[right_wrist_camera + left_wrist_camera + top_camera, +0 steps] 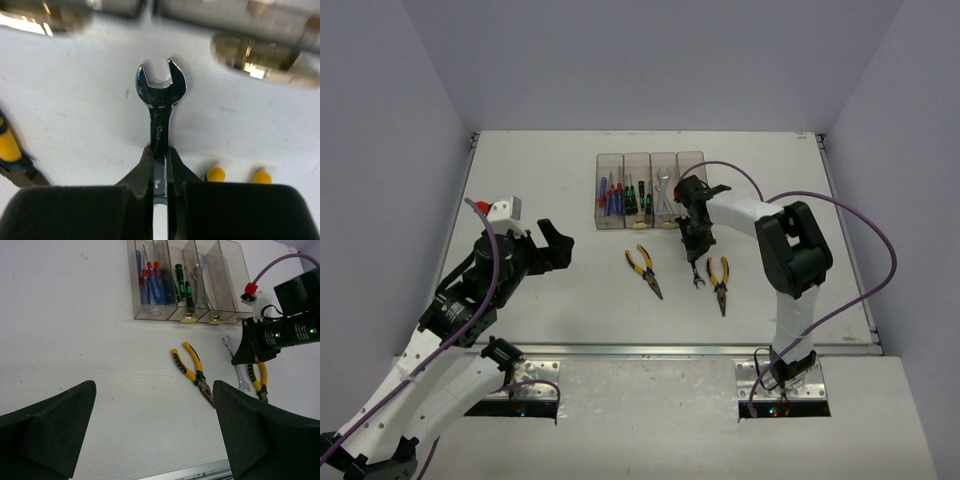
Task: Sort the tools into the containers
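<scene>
Top view, left gripper (555, 248): hangs over the left part of the tabletop (520, 170), fingers spread apart.
Top view, right gripper (695, 250): points down just in front of the bins (650, 190), closed on a silver wrench (697, 278).
Top view, wrench: its lower end shows below the fingers, between the left pliers (643, 271) and the right pliers (720, 284), which both lie flat.
Top view, bins: four joined in a row at the far middle of the tabletop, with tools inside.
Left wrist view, left gripper (155, 440): two dark fingers (50, 430) stand wide apart, well clear of every tool.
Left wrist view, bins (227, 270): blue-and-red screwdrivers (150, 282) in the leftmost, green-and-black screwdrivers (181, 287) in the next, stored wrenches (200, 270) in the third.
Left wrist view, wrench (240, 376): runs under the right gripper, beside the right pliers.
Right wrist view, right gripper (159, 160): fingers pinched tight on the wrench shaft.
Right wrist view, wrench (161, 97): its open-end head points toward the blurred yellowish tabs (255, 55); whether it touches the tabletop is hard to tell.
Right wrist view, pliers: yellow handle tips (216, 174) show to the right of the fingers.
</scene>
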Tool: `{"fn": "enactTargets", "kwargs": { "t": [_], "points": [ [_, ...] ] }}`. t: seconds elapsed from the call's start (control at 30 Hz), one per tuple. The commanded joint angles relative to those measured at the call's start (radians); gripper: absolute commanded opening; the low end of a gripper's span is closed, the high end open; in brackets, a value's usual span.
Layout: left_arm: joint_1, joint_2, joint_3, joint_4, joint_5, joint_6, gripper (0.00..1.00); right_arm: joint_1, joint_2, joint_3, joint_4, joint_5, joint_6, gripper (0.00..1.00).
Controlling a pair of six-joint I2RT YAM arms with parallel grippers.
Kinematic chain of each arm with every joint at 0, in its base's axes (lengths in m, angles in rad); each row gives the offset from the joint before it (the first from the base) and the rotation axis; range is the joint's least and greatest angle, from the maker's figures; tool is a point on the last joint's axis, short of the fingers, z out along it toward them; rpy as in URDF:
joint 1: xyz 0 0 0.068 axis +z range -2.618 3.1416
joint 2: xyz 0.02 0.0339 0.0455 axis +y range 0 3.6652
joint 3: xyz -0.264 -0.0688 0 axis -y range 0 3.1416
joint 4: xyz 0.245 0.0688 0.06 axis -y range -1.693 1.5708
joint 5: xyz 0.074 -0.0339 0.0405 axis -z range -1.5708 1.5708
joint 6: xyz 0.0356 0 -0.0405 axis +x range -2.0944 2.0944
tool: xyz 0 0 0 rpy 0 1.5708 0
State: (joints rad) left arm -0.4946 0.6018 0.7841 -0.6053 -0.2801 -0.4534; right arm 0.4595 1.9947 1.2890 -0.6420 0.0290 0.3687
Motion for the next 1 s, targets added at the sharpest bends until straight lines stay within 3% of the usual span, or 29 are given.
{"fn": "enactTargets", "kwargs": {
  "t": [0.0,0.27,0.5,0.7,0.87,0.97],
  "points": [
    [0.008,-0.005,0.0,0.042,0.002,0.001,1.0,-0.001,-0.15,-0.075,0.072,-0.026,0.039,0.0],
    [0.007,-0.006,-0.002,0.042,0.0,0.001,1.0,0.0,-0.267,-0.12,0.088,-0.062,0.049,0.0],
    [0.007,-0.002,-0.002,0.044,0.002,0.001,1.0,-0.001,-0.266,0.019,0.09,-0.06,0.042,0.0],
    [0.007,0.003,0.001,0.043,0.003,0.002,1.0,-0.002,-0.069,0.352,0.019,-0.041,0.011,0.0],
    [0.008,-0.007,-0.002,0.045,0.007,0.002,1.0,-0.01,0.227,0.823,-0.147,0.001,-0.017,0.0],
    [0.007,-0.006,-0.004,0.045,0.013,0.004,1.0,-0.035,0.329,0.937,-0.155,0.028,-0.017,0.0]
  ]
}}
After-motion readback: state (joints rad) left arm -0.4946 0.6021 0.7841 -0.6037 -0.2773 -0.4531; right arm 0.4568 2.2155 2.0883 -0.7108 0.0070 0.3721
